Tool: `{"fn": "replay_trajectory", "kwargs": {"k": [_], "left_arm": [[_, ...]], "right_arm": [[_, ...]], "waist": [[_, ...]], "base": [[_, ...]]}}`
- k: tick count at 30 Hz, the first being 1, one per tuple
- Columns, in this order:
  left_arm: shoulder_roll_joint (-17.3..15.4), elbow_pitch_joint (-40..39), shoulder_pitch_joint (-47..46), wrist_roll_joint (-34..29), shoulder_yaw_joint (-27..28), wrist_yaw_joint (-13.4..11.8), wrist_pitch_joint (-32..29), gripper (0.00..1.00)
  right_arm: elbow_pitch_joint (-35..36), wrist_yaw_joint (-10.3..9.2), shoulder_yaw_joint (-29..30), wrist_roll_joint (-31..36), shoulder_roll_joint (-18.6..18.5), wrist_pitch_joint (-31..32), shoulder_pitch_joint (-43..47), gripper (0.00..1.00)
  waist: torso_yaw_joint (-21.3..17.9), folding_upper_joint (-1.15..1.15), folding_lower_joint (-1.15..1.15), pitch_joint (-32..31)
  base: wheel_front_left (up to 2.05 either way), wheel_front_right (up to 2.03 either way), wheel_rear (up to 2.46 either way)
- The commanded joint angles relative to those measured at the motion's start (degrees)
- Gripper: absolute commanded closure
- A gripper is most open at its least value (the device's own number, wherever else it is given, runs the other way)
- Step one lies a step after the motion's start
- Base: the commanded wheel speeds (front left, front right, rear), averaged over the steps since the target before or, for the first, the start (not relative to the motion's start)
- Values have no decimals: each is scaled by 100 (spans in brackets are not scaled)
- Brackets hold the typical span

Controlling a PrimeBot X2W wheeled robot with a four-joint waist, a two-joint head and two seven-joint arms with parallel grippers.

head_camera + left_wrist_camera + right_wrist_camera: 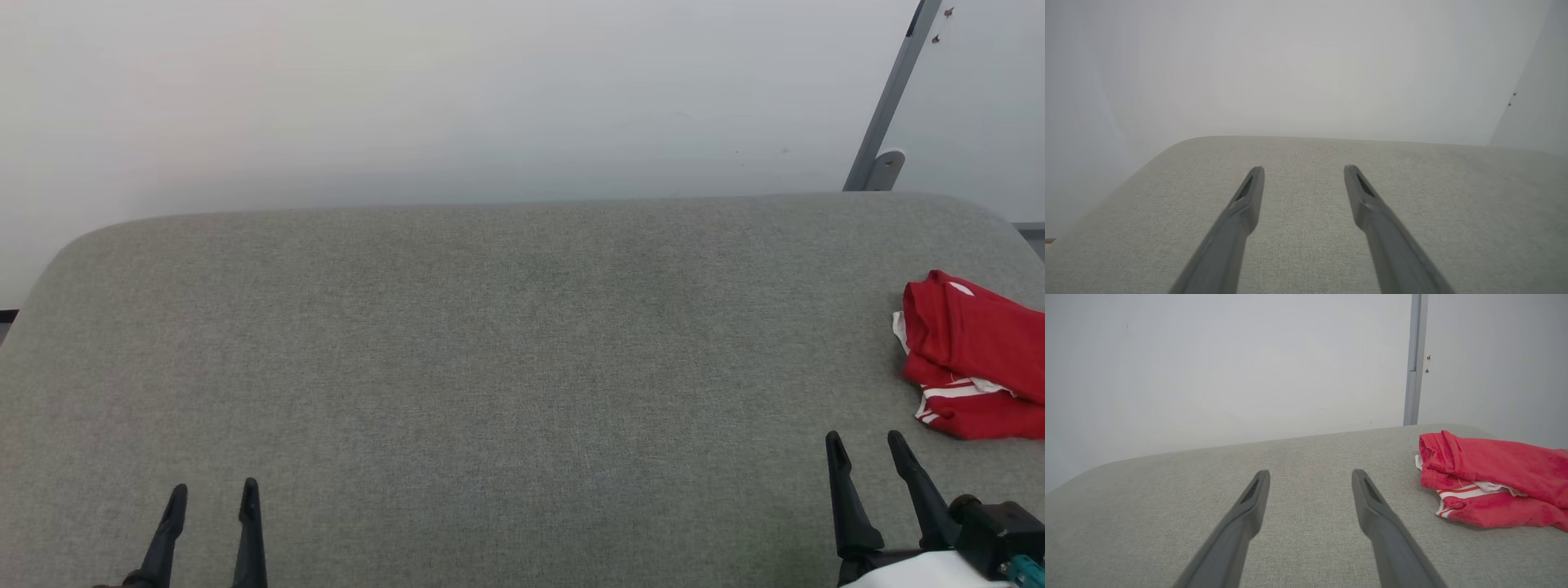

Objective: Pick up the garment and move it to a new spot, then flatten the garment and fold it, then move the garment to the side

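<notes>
1. The left gripper (214, 488) sits at the lower left of the head view, well above the near side of the table (490, 327). Its two dark fingers point up the view, away from the robot, and run almost parallel. Grey cloth shows in the gap between them: the gripper is open and holds nothing.
2. In the left wrist view these fingers (1241, 212) rise from the bottom edge with their tips well apart. They aim along the table at a shallow angle toward the pale wall (1306, 61).
3. The table is a wide slab covered in grey woven cloth. It has rounded far corners and is set against the wall.
4. The right gripper (864, 438) is at the lower right of the head view and reaches farther up the view than the left one. Its fingers lean slightly leftward toward the tips. The jaws are parted with bare cloth between them, gripping nothing. Behind them are a dark wrist block (1000, 531) and a bit of pale forearm (922, 572) at the bottom edge.
5. In the right wrist view the fingers (1384, 522) point across the table toward its far edge and the wall.
6. The garment (971, 351) lies loosely folded in a bundle on the right end of the table and is cut off by the right edge of the head view. It is beyond and to the right of the right gripper, near it but apart. The bundle is red, and white bands with thin red stripes show along its near side.
7. A grey post (890, 98) stands against the wall behind the table's far right corner.
</notes>
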State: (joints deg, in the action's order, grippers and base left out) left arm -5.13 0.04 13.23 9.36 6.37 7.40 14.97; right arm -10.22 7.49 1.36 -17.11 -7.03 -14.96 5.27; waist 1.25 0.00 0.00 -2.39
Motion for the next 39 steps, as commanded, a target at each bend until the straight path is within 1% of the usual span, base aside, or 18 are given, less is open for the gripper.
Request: {"fn": "replay_trajectory", "kwargs": {"k": [1,8,9,14,29,37,39], "left_arm": [[14,-29,-35,-57,36,7,26,0],[88,-82,-57,-182,165,7,26,0],[97,-52,-9,-123,144,0,0,100],[194,243,16,-125,104,0,-18,100],[178,464,-381,1572,60,2,-419,100],[173,568,-567,2353,44,3,-609,100],[173,580,-590,2447,42,3,-632,100]], "right_arm": [[24,1,-4,29,22,-21,35,0],[-29,0,33,43,63,-21,10,0],[-26,1,25,4,47,1,0,100],[-292,1,12,3,109,9,108,100],[-305,1,120,-1489,169,438,-154,100],[-310,1,166,-2184,197,634,-273,100],[-310,1,172,-2267,200,659,-289,100]], "waist": [[3,0,0,0],[4,0,0,3],[4,0,0,3],[3,0,0,4],[-12,0,0,34],[-20,0,0,50],[-21,0,0,52]], "base": [[0,0,0],[0,0,0],[0,0,0],[0,0,0],[0,0,0],[0,0,0],[0,0,0]]}}
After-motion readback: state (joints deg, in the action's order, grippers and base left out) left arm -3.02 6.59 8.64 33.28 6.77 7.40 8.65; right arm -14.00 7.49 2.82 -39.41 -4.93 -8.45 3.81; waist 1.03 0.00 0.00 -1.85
